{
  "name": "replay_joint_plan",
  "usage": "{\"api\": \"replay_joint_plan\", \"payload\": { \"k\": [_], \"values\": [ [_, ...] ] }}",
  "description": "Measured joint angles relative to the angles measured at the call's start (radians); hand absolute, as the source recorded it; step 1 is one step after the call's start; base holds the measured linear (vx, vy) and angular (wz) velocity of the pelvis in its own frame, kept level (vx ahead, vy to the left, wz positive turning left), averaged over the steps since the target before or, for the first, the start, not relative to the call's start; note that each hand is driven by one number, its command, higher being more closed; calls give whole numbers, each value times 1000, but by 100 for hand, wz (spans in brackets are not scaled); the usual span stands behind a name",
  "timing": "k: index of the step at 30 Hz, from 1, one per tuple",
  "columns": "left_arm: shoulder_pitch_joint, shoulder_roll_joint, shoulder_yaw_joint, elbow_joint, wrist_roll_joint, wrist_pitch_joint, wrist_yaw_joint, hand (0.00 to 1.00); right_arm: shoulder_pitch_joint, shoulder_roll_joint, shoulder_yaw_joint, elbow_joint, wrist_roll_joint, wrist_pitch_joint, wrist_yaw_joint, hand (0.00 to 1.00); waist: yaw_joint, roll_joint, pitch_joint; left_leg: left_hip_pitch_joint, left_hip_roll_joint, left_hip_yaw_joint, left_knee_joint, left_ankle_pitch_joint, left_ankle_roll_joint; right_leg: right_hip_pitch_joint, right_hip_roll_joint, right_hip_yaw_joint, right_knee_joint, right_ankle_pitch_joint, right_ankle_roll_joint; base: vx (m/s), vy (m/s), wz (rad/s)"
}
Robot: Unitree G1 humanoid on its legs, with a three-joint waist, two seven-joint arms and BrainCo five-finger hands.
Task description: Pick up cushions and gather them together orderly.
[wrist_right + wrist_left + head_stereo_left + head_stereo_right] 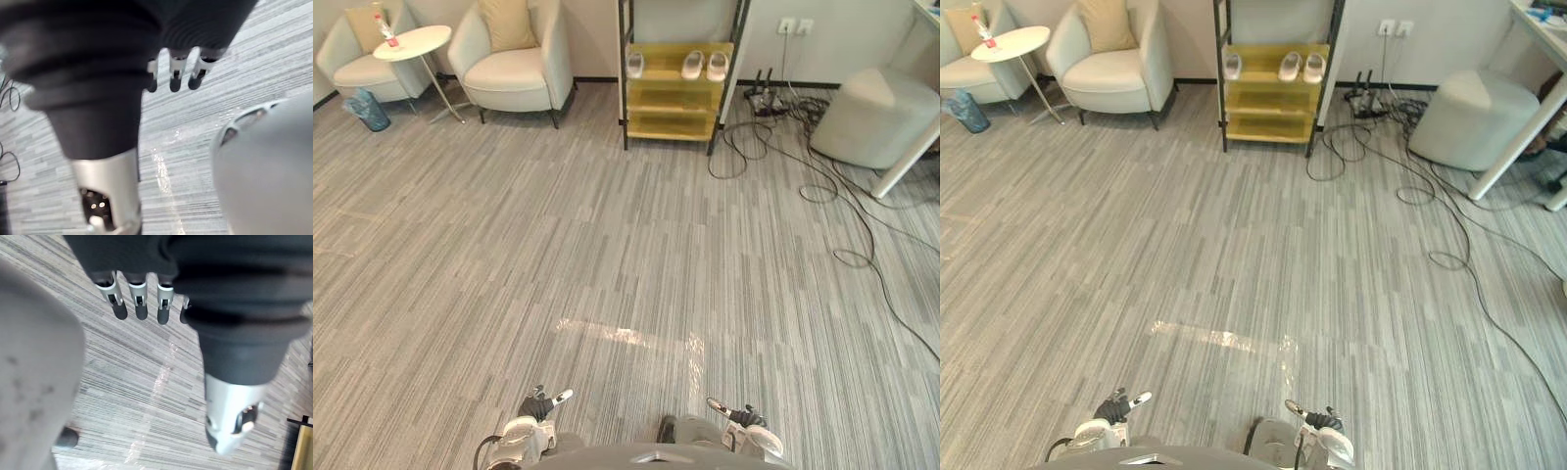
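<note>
Left hand (538, 405) and right hand (742, 416) hang low over the grey striped carpet (607, 255), fingers of both released and holding nothing. Far back left, a tan square cushion (507, 22) leans upright in a white armchair (514, 70). A second tan cushion (362, 27) sits in the other white armchair (362, 70), beyond a round white side table (411, 41).

Carpet floor (607, 255). Far left: left armchair (362, 70) with tan cushion (362, 27), right armchair (514, 76) with second cushion (507, 23). Round table (413, 43) between them, bottle (385, 29) on it. Yellow shelf (677, 98): three slippers (692, 65). Pouf (873, 117) and cables (822, 186) far right.
</note>
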Motion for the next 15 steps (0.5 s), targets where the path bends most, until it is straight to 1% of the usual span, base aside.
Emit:
{"api": "replay_joint_plan", "payload": {
  "k": [1,2,3,4,5,6,7,8,9,10,11,15],
  "values": [
    [1,5,-1,0,-10,-2,-7,0,3,-1,-12,21,1,0,-1,0,3,-1,1,-44,-4,49,-25,-55,5,61,-8,11,-54,12,12,393,98,-15],
    [1,5,-1,-1,-10,-4,-7,0,3,-1,-16,21,1,1,-1,0,7,-2,1,-56,-10,58,-49,-72,6,74,-14,16,-62,14,15,390,170,-23],
    [-1,7,-4,-2,-10,-8,-7,0,-3,-1,-17,22,1,2,-2,0,11,-5,3,-74,-24,74,-118,-99,6,92,-28,29,-69,18,23,256,170,-22],
    [-4,10,-10,-3,-10,-8,-7,0,-4,-1,-18,23,1,3,-2,0,12,-9,5,-83,-45,74,-201,-112,6,103,-45,34,-70,19,26,295,254,-25],
    [-5,14,-28,-5,-9,-8,-6,0,-3,-1,-23,24,1,3,-2,0,11,-9,6,-87,-79,71,-415,-88,12,117,-72,46,-66,19,60,259,296,-17],
    [-2,10,-42,-3,-9,-8,-5,0,4,-10,-28,18,2,4,-2,0,11,9,-2,-80,-87,63,-606,46,23,123,-67,57,-63,5,93,269,323,-13],
    [-13,25,-49,-1,-16,-10,-7,0,6,-2,-18,26,2,9,-3,0,18,-22,4,-60,-135,71,-613,59,37,129,-103,94,-73,-24,131,204,234,8],
    [-22,49,-62,0,-16,-10,-4,0,2,20,-8,24,1,7,0,0,15,-56,5,-45,-172,67,-656,68,46,130,-110,121,-108,-22,127,181,156,23],
    [-23,58,-64,4,-21,-7,-5,0,2,32,-15,25,1,6,-1,0,16,-63,10,-44,-192,65,-670,71,49,134,-109,137,-132,-18,122,139,97,32],
    [-23,60,-67,4,-20,-8,-5,0,1,32,-18,28,1,7,-2,0,17,-71,7,-43,-200,61,-671,70,50,141,-111,144,-141,-12,113,151,111,23],
    [-23,61,-71,3,-20,-8,-3,0,2,32,-18,27,1,6,-1,0,20,-76,6,-35,-208,62,-676,70,50,148,-115,145,-147,-3,102,78,63,10],
    [-22,61,-72,11,-19,-7,-5,0,3,32,-26,21,1,5,-2,0,17,-73,10,15,-216,75,-735,85,59,162,-118,166,-164,4,106,37,15,-14]
  ]
}}
